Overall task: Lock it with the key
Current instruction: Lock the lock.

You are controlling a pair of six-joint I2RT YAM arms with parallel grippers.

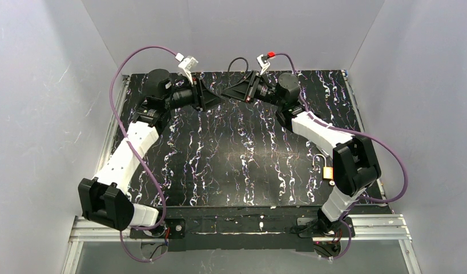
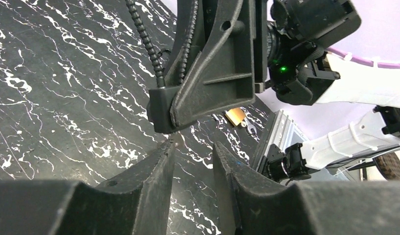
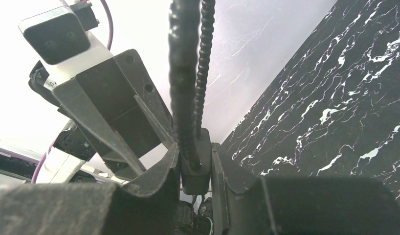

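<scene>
On the near right of the black, white-veined counter (image 1: 237, 171), just beside the right arm's elbow, lies the small brass-gold padlock with a silver U-shaped shackle (image 1: 326, 169). It looks dense, rigid and smooth-sided, likely to slide if nudged. The flat faces of its body seem the best hold, leaving shackle and keyway free. Whether the shackle is latched, and which way the keyway faces, is too small to tell.

Toward the far edge the two hands meet, well apart from the padlock. The right hand (image 3: 194, 152) pinches a small black block-shaped lock body with a black beaded cable looped into it. The left hand (image 2: 193, 147) stands narrowly parted, with nothing between its fingers.
</scene>
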